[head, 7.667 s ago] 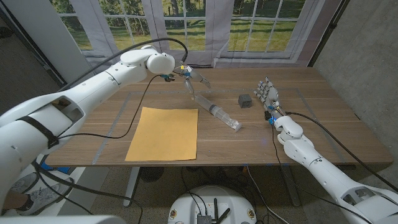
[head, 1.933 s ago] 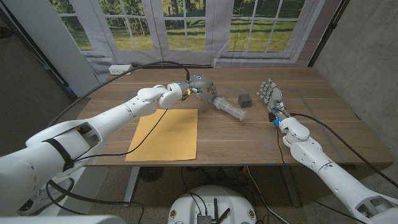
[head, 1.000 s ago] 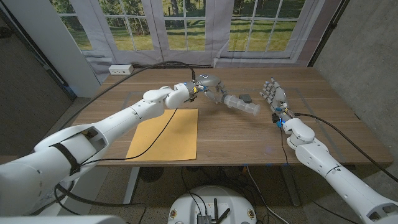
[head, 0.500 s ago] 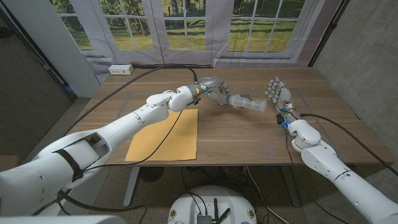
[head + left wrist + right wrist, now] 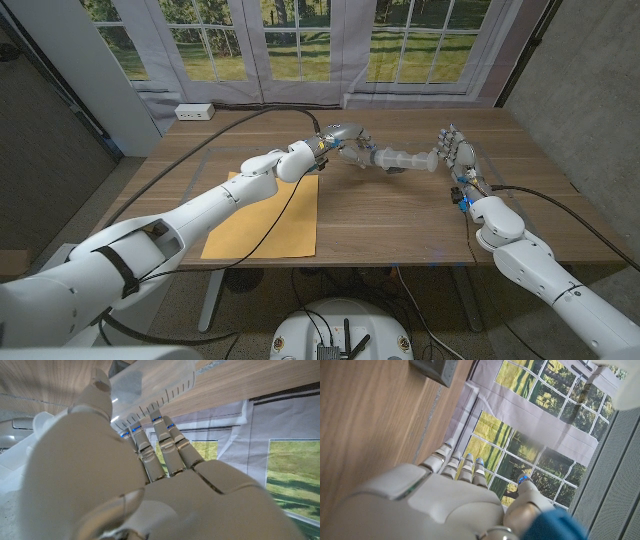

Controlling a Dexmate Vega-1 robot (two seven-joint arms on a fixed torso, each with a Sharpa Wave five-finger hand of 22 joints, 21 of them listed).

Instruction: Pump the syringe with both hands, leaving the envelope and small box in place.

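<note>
My left hand [image 5: 347, 140] grips a clear syringe [image 5: 405, 160] at one end and holds it above the table, roughly level. Its far end points at my right hand [image 5: 461, 156] and stops just short of it. That hand stands upright with its fingers apart and holds nothing. In the left wrist view the marked barrel of the syringe [image 5: 152, 385] lies across the fingers of my left hand [image 5: 125, 475]. The yellow envelope [image 5: 264, 215] lies flat on the table's left half. The small grey box [image 5: 433, 367] sits on the wood between my hands, under the syringe.
The wooden table [image 5: 380, 215] runs to a window wall with white curtains at the back. A white power strip [image 5: 194, 111] lies at the back left corner. Black cables run along both arms.
My left hand has carried the syringe up and to the right, toward my right hand. The right hand has shifted slightly right and stays open.
</note>
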